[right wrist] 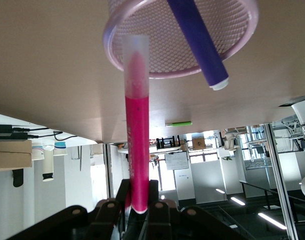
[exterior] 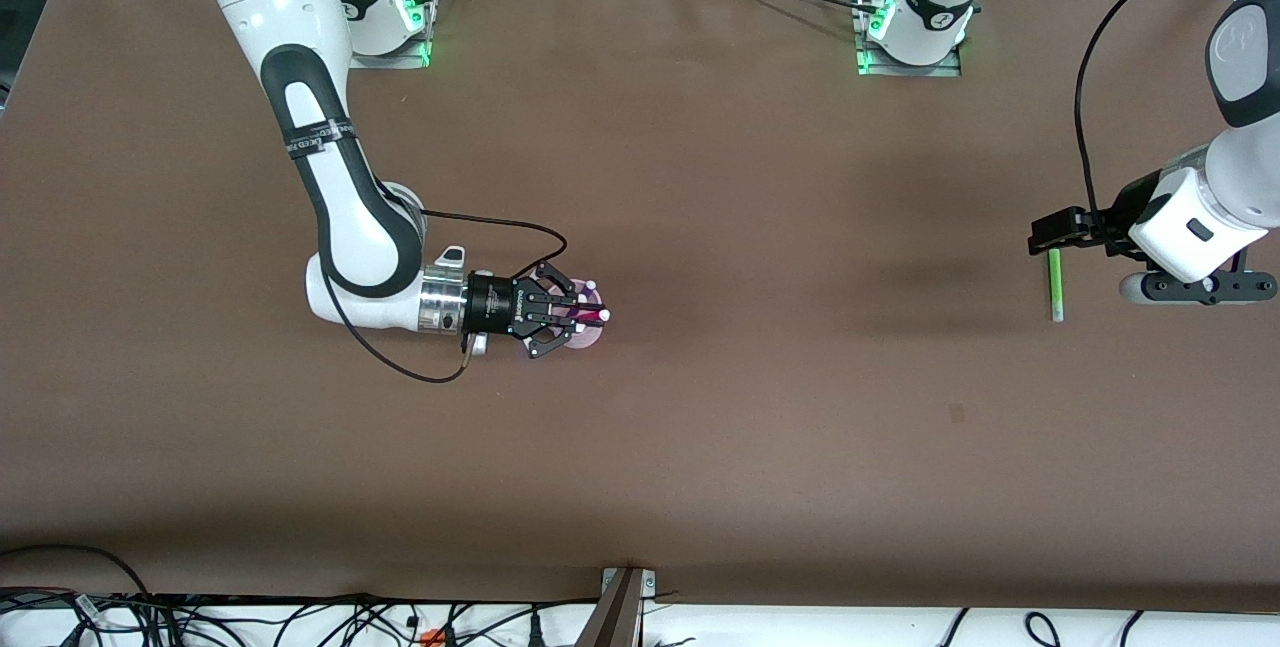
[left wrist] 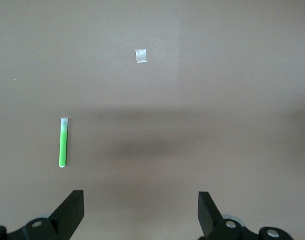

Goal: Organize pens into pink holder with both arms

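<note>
The pink holder (exterior: 588, 335) (right wrist: 182, 74), a round mesh cup, stands on the brown table toward the right arm's end. A purple pen (right wrist: 197, 42) leans in it, with its pale end over the rim. My right gripper (exterior: 572, 313) (right wrist: 138, 192) reaches in level beside the holder and is shut on a magenta pen (exterior: 588, 312) (right wrist: 136, 135). That pen's pale cap is at the holder's rim. The green pen (exterior: 1054, 284) (left wrist: 63, 143) lies flat toward the left arm's end. My left gripper (exterior: 1046, 233) (left wrist: 141, 202) hovers open beside its farther end and holds nothing.
A small pale patch of tape (left wrist: 141, 56) (exterior: 957, 414) is stuck to the table, nearer to the front camera than the green pen. Bare brown tabletop (exterior: 800, 227) lies between the holder and the green pen. Cables run along the table's front edge (exterior: 300, 617).
</note>
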Available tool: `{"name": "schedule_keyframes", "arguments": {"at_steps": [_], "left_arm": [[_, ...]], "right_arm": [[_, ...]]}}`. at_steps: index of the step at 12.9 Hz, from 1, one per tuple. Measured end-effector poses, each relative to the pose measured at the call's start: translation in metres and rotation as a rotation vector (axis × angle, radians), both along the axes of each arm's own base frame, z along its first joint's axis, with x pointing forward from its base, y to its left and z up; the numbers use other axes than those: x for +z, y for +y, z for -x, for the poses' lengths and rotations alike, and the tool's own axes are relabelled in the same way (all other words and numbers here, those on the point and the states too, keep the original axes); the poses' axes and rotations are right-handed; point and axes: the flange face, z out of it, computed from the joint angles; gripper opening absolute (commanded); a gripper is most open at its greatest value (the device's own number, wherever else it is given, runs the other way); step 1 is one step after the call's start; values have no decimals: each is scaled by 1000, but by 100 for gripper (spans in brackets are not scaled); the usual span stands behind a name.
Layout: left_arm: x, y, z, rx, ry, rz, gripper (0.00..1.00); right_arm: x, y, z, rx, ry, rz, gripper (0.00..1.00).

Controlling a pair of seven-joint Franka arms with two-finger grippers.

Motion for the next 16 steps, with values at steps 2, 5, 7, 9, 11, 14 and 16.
{"name": "schedule_keyframes", "arguments": {"at_steps": [2,5,7,9,11,14,16], "left_arm": [[0,-1,0,-2,1,0,100],[0,-2,0,-3,2,1,100],[-1,-3,0,-5,2,1,100],[-1,-4,0,-8,2,1,100],[-1,-5,0,-8,2,2,100],[-1,-5,0,-9,2,2,100],[-1,-5,0,-9,2,2,100]], "right_arm": [[-3,-3,0,-18,4,14,0],[-5,2,3,-17,9,15,23],[-9,7,8,-15,13,26,58],[-14,15,14,-18,12,49,100],[-15,21,17,-15,10,57,100],[-14,20,16,-18,7,58,100],[-6,15,11,-21,-10,63,100]]}}
